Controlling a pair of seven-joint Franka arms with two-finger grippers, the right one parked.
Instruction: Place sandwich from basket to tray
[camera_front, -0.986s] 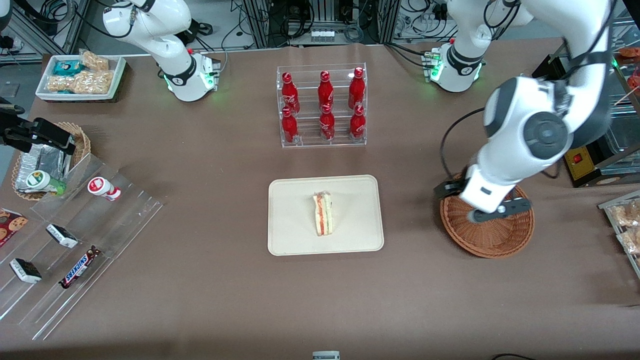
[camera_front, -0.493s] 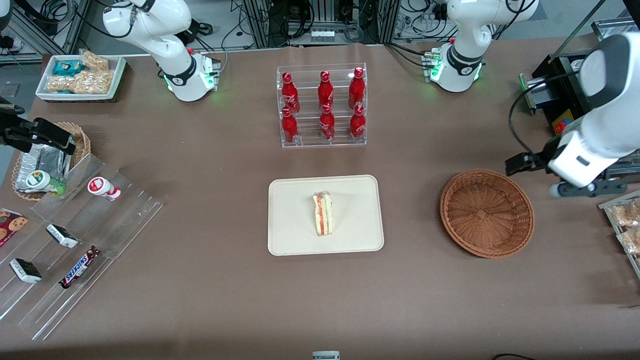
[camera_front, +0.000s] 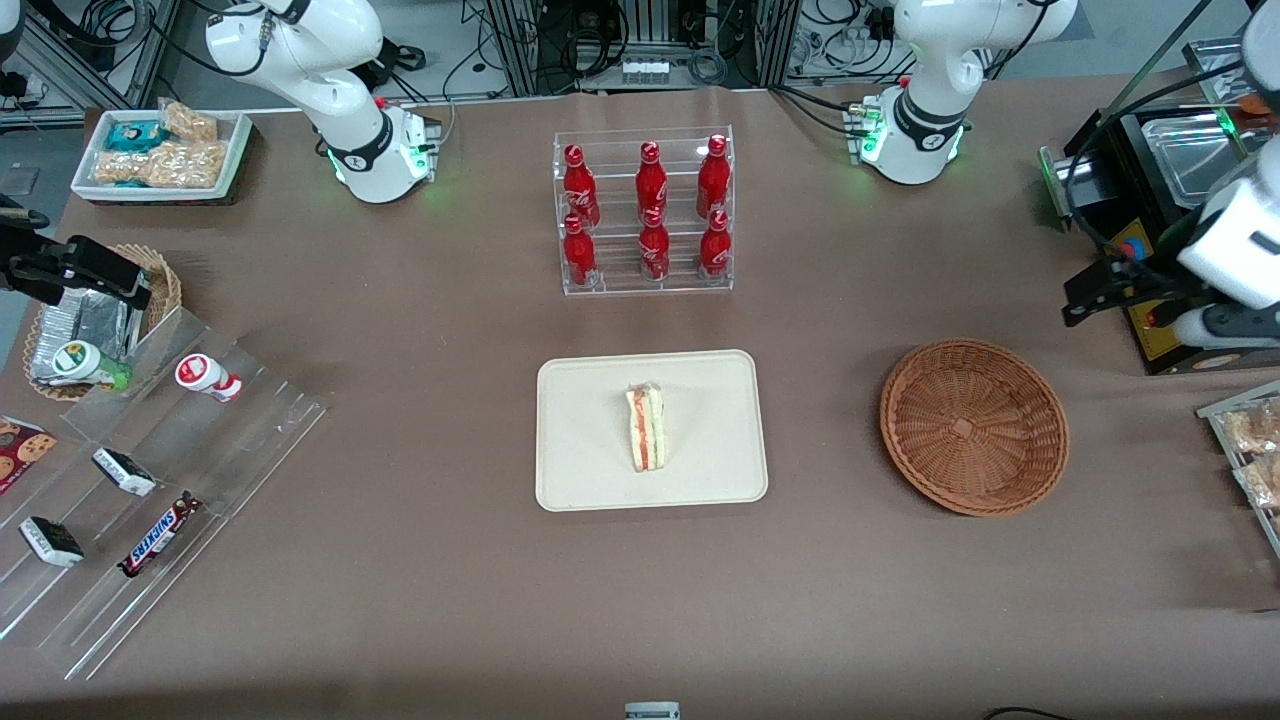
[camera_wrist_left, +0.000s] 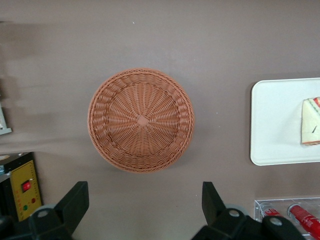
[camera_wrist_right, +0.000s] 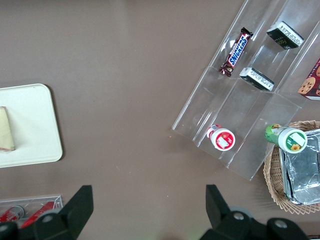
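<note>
The sandwich (camera_front: 646, 428), a pale wedge with red and green filling, lies on the cream tray (camera_front: 590, 440) at the table's middle. It also shows in the left wrist view (camera_wrist_left: 311, 122) on the tray (camera_wrist_left: 275, 125). The round wicker basket (camera_front: 974, 427) is empty and stands beside the tray toward the working arm's end; the left wrist view shows its bare inside (camera_wrist_left: 141, 120). My left gripper (camera_front: 1215, 322) is open and empty, raised above the table, farther from the front camera than the basket. Its fingers (camera_wrist_left: 75, 200) stand wide apart over bare table.
A black box with a yellow panel (camera_front: 1160, 330) stands close by the gripper. A snack tray (camera_front: 1250, 450) lies at the working arm's table edge. A clear rack of red bottles (camera_front: 645, 210) stands farther back than the tray. An acrylic stand (camera_front: 150, 480) lies toward the parked arm's end.
My left gripper has risen off the basket and swung away toward the working arm's end, then farther from the front camera. The basket now shows fully. The sandwich has not moved.
</note>
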